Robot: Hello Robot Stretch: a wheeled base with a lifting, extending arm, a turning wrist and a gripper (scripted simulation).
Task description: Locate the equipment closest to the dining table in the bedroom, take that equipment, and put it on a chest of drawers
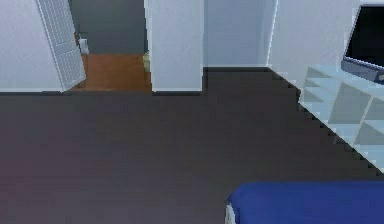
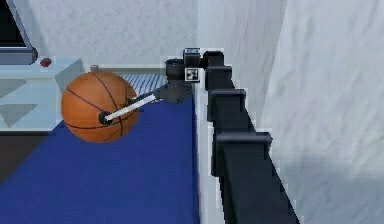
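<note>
An orange basketball [image 2: 88, 98] with black seams shows at the arm side view's left, above the far left part of a blue bed [image 2: 130, 170]. The gripper [image 2: 108, 117] reaches from the dark arm [image 2: 235, 130], and its thin fingers [image 2: 135, 106] lie across the ball's face. The ball's underside meets the bed's edge in the picture, so I cannot tell whether the gripper holds it. Two white marker squares [image 2: 190, 68] stand at the arm's far end.
A white shelf unit [image 1: 345, 100] with a dark TV [image 1: 365, 40] lines the forward view's right, seen again as a white shelf unit [image 2: 30, 90]. The blue bed's corner [image 1: 310, 203] lies at the bottom. Dark floor [image 1: 150, 140] leads to an open doorway [image 1: 110, 70] with a white door [image 1: 60, 40].
</note>
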